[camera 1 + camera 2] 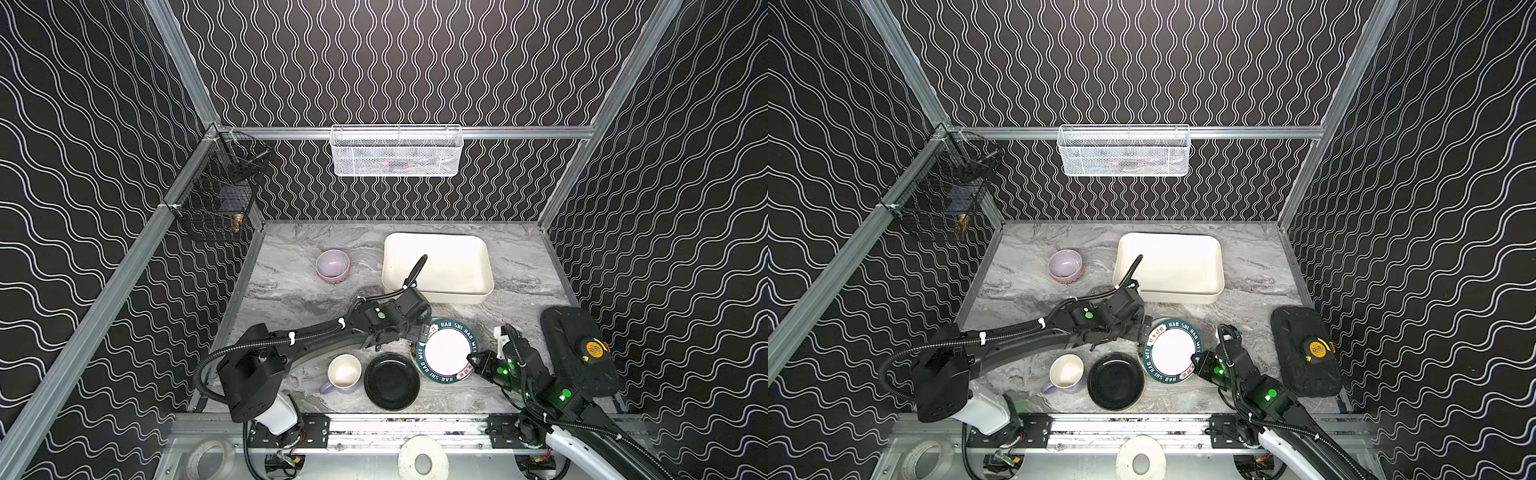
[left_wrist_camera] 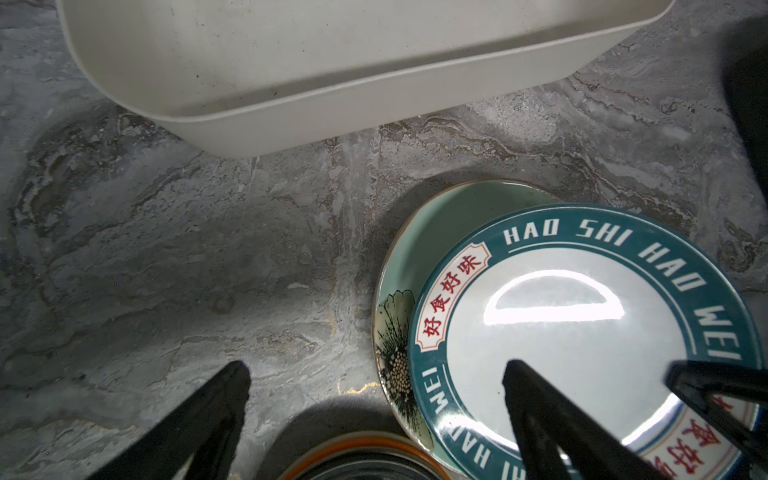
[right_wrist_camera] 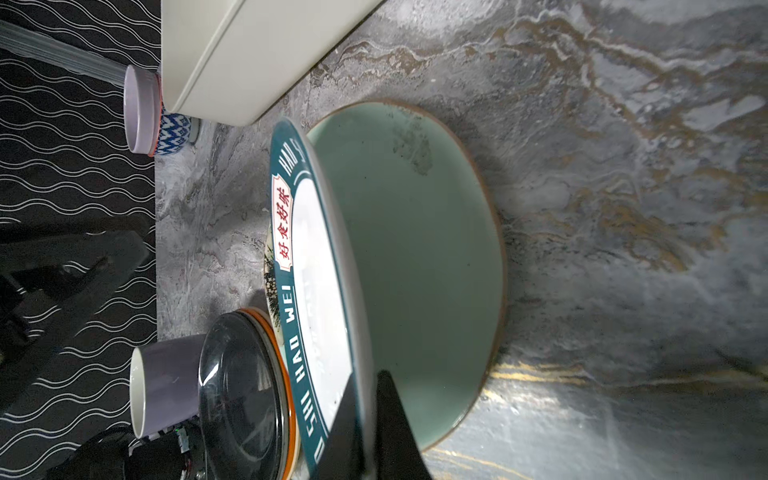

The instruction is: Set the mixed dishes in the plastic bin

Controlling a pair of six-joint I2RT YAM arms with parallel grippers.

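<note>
Now, right gripper (image 1: 473, 358) clamped on rim of green-rimmed plate (image 1: 446, 351), tilted over mint plate (image 3: 415, 270), left gripper (image 2: 374, 368) spread wide, straddling opposite edge

Found bare tabletop (image 1: 299, 299) open between the plastic bin (image 1: 453, 296) and the green-rimmed plate (image 1: 446, 351), and at far left around the stacked bowls (image 1: 332, 266). Saw the near edge crowded: mug (image 1: 344, 372), black plate (image 1: 390, 380) and green-rimmed plate packed close together. Noted a black pad (image 1: 577, 353) blocking the right side and the left arm (image 1: 324, 336) barring the middle.
</note>
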